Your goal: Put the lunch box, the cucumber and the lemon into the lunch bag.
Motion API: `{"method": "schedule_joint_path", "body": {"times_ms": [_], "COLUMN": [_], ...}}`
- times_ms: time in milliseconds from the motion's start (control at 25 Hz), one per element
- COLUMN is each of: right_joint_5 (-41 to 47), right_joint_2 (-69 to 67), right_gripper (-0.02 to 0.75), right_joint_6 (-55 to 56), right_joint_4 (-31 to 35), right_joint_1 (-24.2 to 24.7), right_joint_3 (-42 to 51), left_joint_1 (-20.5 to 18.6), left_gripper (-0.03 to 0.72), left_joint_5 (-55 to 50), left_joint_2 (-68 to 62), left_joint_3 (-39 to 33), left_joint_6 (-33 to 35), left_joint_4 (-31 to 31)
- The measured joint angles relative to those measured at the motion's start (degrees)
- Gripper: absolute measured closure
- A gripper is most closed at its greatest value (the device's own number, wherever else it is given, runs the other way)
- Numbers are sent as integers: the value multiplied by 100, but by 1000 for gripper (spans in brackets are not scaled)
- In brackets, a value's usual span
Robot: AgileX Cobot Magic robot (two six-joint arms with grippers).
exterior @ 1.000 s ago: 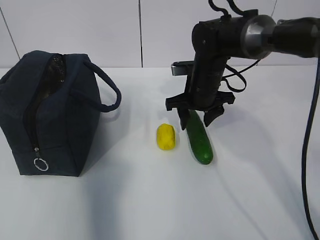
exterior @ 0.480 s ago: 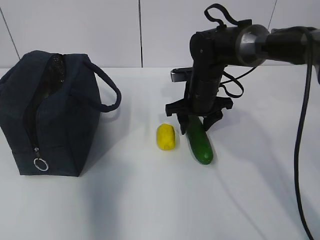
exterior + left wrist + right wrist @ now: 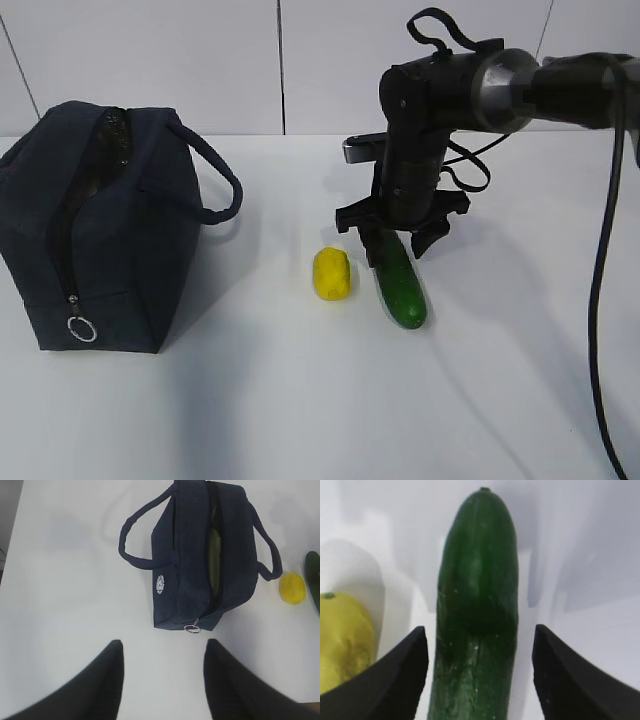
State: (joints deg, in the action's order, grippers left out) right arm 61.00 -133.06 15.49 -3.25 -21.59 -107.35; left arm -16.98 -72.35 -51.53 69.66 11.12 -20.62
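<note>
We have the right end effector (image 3: pixel 400 240) released, its 2 fingers (image 3: pixel 395 675) straddling the far end of the dark green, smooth, elongated cucumber (image 3: pixel 398 282) without touching it. The cucumber lies on the white table (image 3: pixel 300 400) just beside the small yellow ridged lemon (image 3: pixel 333 273), which sits at its 9 o'clock. We should lower squarely, close evenly on the cucumber's sides, and avoid nudging the lemon. The left end effector (image 3: pixel 162 680) hangs open above the dark navy fabric lunch bag (image 3: pixel 95 230), whose top is unzipped.
</note>
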Motion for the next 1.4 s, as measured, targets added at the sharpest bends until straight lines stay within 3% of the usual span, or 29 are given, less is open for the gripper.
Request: {"method": "schedule_joint_path", "body": {"times_ms": [840,1160,1400], "right_joint_5": [473,610,814], "right_joint_2": [-260,-260,-260], "right_gripper": [251,384,396], "right_joint_6": [0,0,0], "right_joint_4": [38,38,38], "right_joint_1": [11,11,11], "right_joint_3": [-14,-27,-126], "left_joint_1": [0,0,0], "left_gripper": [331,331,331], "left_joint_5": [0,0,0], "left_joint_2": [0,0,0], "left_joint_3": [0,0,0], "left_joint_6": [0,-4,-4], "left_joint_4": [-4,6,250]}}
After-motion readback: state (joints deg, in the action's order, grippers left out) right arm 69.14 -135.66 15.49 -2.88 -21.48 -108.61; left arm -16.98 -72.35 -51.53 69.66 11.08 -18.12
